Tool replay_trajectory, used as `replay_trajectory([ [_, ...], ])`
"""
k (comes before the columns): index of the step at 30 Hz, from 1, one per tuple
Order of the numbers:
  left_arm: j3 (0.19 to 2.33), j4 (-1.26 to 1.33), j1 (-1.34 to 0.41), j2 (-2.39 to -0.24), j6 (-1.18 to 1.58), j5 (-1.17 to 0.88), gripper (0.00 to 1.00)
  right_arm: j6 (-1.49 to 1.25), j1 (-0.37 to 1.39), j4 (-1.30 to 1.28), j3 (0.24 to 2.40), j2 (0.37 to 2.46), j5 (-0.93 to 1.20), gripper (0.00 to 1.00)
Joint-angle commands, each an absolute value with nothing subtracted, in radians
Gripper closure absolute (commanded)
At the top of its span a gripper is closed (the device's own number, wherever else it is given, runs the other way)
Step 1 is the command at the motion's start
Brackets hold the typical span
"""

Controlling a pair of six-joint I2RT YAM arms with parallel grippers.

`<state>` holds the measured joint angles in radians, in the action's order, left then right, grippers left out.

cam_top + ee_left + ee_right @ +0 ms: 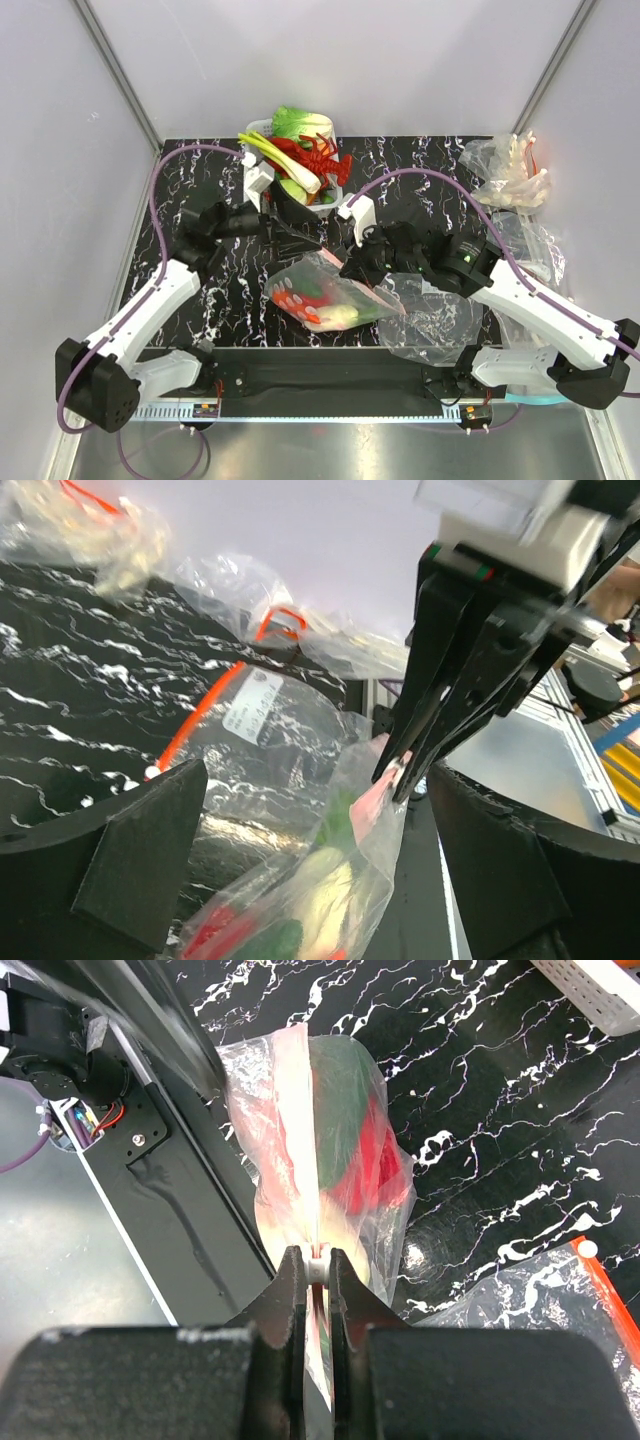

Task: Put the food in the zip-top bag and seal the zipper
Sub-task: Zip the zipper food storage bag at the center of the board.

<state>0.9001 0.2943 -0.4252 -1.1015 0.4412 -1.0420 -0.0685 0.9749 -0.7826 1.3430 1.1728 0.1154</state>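
The zip-top bag hangs from my right gripper over the front of the table with red, green and pale food inside. My right gripper is shut on the zipper's white slider partway along the bag's mouth. In the left wrist view its fingertips pinch the pink zipper. My left gripper is open just behind the bag, its fingers wide on either side and touching nothing. More food, a leek, a cabbage and a red lobster, sits in a white basket at the back.
A plain clear bag with an orange-red strip lies right of the zip-top bag, under the right arm. More crumpled clear bags are piled at the back right. The black mounting bar runs along the near edge.
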Motion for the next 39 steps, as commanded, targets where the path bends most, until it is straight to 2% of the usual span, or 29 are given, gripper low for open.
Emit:
replay_trajectory([
  [1,0.888,0.336,-0.451,-1.124,0.405,-1.077,0.03,-0.063,0.968,-0.75,1.39,1.163,0.097,1.0],
  [3,0.888,0.315,-0.465,-1.137,0.385,-1.083,0.05,-0.063,0.968,-0.75,1.391,1.163,0.098,1.0],
  [6,0.903,0.262,-0.486,-1.155,0.344,-1.092,0.13,-0.061,0.968,-0.749,1.393,1.158,0.097,1.0],
  [9,0.917,0.241,-0.499,-1.172,0.33,-1.112,0.43,-0.06,0.966,-0.749,1.393,1.155,0.091,1.0],
  [10,0.922,0.239,-0.503,-1.177,0.331,-1.114,0.57,-0.058,0.966,-0.747,1.393,1.157,0.089,1.0],
  [11,0.925,0.235,-0.505,-1.178,0.325,-1.114,0.92,-0.057,0.965,-0.746,1.391,1.155,0.089,1.0],
  [12,0.927,0.226,-0.506,-1.177,0.316,-1.112,1.0,-0.058,0.966,-0.747,1.391,1.154,0.087,1.0],
  [15,0.922,0.215,-0.508,-1.141,0.288,-1.092,1.0,-0.055,0.965,-0.747,1.385,1.152,0.089,1.0],
  [19,0.931,0.161,-0.496,-1.089,0.252,-0.933,1.0,-0.055,0.965,-0.759,1.374,1.149,0.095,1.0],
  [23,0.953,0.13,-0.415,-1.058,0.276,-0.79,1.0,-0.06,0.965,-0.772,1.348,1.134,0.11,1.0],
  [28,0.96,0.205,-0.307,-1.037,0.36,-0.773,1.0,-0.077,0.966,-0.805,1.322,1.108,0.114,1.0],
  [39,1.048,0.035,-0.302,-1.054,0.222,-0.546,1.0,-0.144,0.966,-0.969,1.344,1.103,0.121,0.98],
])
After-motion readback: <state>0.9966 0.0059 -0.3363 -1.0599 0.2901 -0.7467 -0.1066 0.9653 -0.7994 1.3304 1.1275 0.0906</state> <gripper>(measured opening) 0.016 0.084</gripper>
